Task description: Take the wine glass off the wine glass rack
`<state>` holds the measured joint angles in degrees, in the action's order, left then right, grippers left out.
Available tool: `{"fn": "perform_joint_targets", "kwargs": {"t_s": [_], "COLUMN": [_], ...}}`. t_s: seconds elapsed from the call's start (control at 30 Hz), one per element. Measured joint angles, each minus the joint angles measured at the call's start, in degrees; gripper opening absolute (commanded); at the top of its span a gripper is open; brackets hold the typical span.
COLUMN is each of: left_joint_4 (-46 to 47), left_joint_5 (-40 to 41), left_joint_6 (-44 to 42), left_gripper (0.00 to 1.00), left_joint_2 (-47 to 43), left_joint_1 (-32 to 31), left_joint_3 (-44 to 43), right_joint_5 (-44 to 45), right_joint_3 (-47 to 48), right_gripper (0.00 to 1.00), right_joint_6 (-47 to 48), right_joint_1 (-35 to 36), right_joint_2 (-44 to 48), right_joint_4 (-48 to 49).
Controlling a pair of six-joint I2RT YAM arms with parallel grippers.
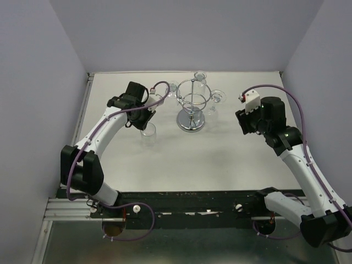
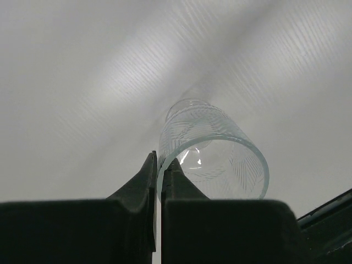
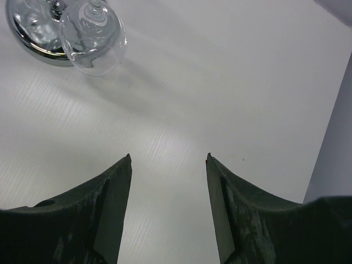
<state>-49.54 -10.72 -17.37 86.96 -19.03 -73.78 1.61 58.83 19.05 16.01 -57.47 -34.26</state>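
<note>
The chrome wine glass rack (image 1: 191, 104) stands at the middle back of the table on its round mirrored base (image 1: 190, 122). Clear wine glasses hang from its hooks, one at the back (image 1: 199, 77), one on the left (image 1: 172, 88), one on the right (image 1: 218, 97). My left gripper (image 1: 144, 118) is left of the rack. In the left wrist view it (image 2: 161, 162) is shut on the rim of a clear etched glass (image 2: 220, 159), which also shows in the top view (image 1: 148, 131), low over the table. My right gripper (image 1: 242, 125) is open and empty right of the rack. In the right wrist view it (image 3: 169, 158) points at bare table, with a hanging wine glass (image 3: 93, 44) and the base (image 3: 30, 27) at upper left.
Grey walls close the table on the left, back and right; the right wall (image 3: 335, 137) is close to my right gripper. A metal rail (image 1: 165, 209) runs along the near edge by the arm bases.
</note>
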Motion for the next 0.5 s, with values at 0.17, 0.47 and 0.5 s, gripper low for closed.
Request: {"fn": "perform_joint_targets", "kwargs": {"t_s": [0.17,0.47,0.5], "left_joint_4": [0.3,-1.3,-1.5], "left_joint_5": [-0.2,-0.6,-0.7], "left_joint_6": [-0.2,-0.6,-0.6], "left_gripper": [0.0,0.0,0.0], "left_joint_2": [3.8,20.7,23.4], "left_joint_1": [3.3,14.2,15.7], "left_joint_3": [-5.6,-25.5,-29.0], "right_joint_5": [0.0,0.0,0.0], "right_joint_3": [0.0,-0.1,-0.4], "right_gripper": [0.64,0.64,0.64], "right_joint_6": [-0.2,-0.2,-0.2], "right_joint_1": [0.0,0.0,-0.1], "right_joint_2": [-0.3,0.1,0.3], "right_joint_4": [0.2,0.4,0.7]}}
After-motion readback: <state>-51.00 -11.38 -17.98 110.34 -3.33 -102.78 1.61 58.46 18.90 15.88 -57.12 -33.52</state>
